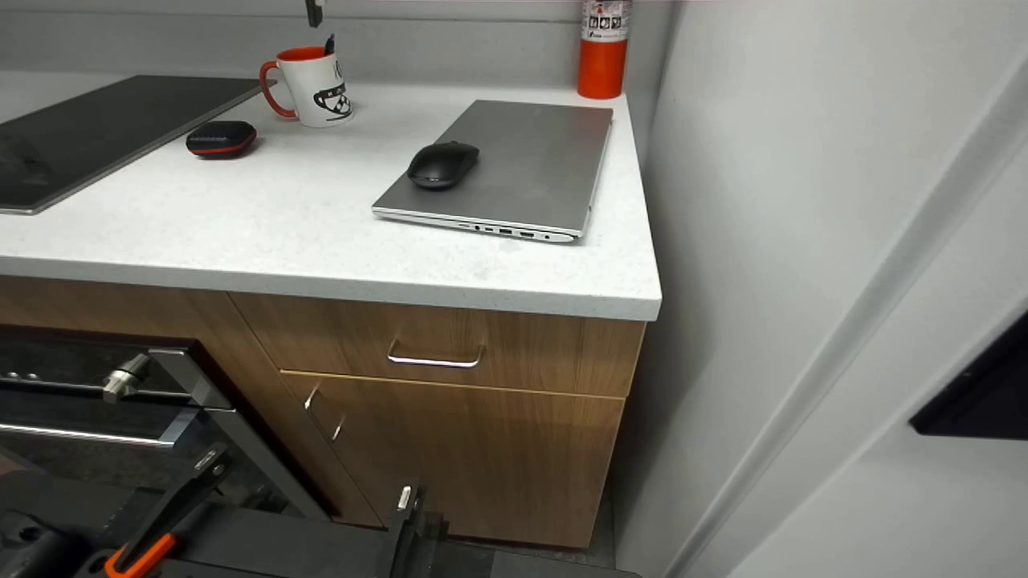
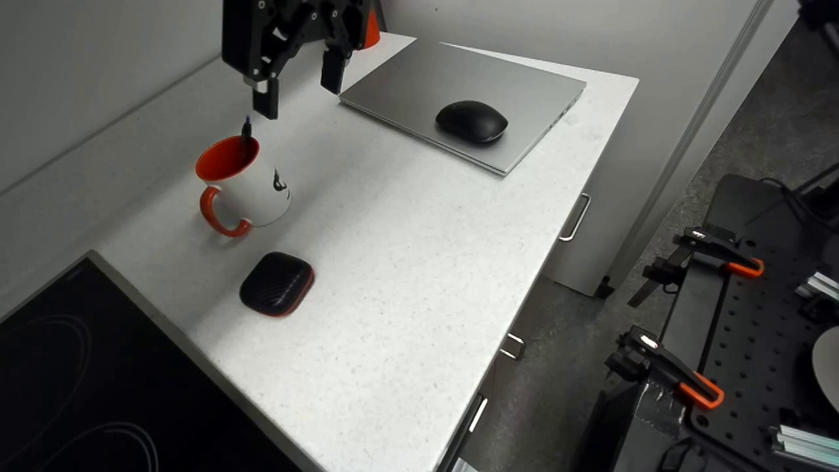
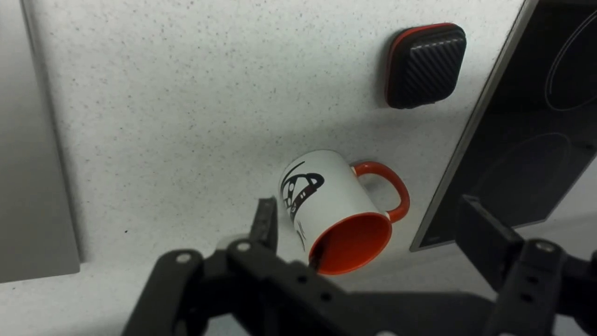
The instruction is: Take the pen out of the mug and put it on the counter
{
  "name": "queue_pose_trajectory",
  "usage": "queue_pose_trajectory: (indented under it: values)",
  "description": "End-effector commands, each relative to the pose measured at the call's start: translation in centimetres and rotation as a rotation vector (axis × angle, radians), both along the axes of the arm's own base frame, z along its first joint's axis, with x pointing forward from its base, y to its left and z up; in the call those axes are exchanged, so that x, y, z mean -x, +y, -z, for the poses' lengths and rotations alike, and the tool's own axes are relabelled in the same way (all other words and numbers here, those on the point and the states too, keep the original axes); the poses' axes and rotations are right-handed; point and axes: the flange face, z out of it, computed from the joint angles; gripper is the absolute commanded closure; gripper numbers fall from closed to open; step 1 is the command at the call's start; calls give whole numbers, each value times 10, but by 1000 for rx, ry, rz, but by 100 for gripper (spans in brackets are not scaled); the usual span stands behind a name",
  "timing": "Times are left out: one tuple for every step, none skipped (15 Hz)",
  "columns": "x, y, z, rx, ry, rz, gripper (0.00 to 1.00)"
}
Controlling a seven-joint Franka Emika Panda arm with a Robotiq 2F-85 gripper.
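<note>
On the broad, speckled white tabletop [image 1: 281,217], upright near a pale grey back wall [image 1: 466,56]: a white mug [image 3: 336,200] with red handle, red inside and dark print. Inside the mug, by the rim: a thin, dark pen [image 2: 246,129], with the top end sticking out and the lower part in shadow. Higher up, close to the pen's top but apart from it: black jaws, spread wide. On the handle side, a flat, glossy black cooktop [image 2: 98,367]. Near mug and cooktop, apart from both: a small, rounded black case [image 3: 431,70] with red seam. Well apart from the mug: a closed, silver-grey laptop [image 1: 530,152] with a smooth black mouse [image 1: 443,164] on the lid. Behind it, a red cylindrical canister [image 1: 602,60] with white label.
</note>
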Motion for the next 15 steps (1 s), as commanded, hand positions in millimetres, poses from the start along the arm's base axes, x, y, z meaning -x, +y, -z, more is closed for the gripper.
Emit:
queue_pose_trajectory:
  values:
    - [-7,3,2,-3,-8,-3,0]
    - [-13,4,5,-2,-8,0,0]
    - [-16,6,7,-8,-12,1,0]
    - [-20,7,9,-7,-15,-1,0]
    - [-25,8,11,-1,-19,1,0]
    - [-30,9,13,9,-25,8,0]
    - [-34,10,13,7,-35,7,0]
    - [-41,11,12,8,-47,9,0]
    - [-47,11,13,11,-57,18,0]
    - [-54,12,14,7,-63,20,0]
    - [-61,12,16,4,-70,25,0]
    - [-67,12,18,0,-71,29,0]
    - [-73,12,21,0,-71,30,0]
    - [-79,13,24,0,-69,31,0]
    - [-85,13,27,-5,-67,33,0]
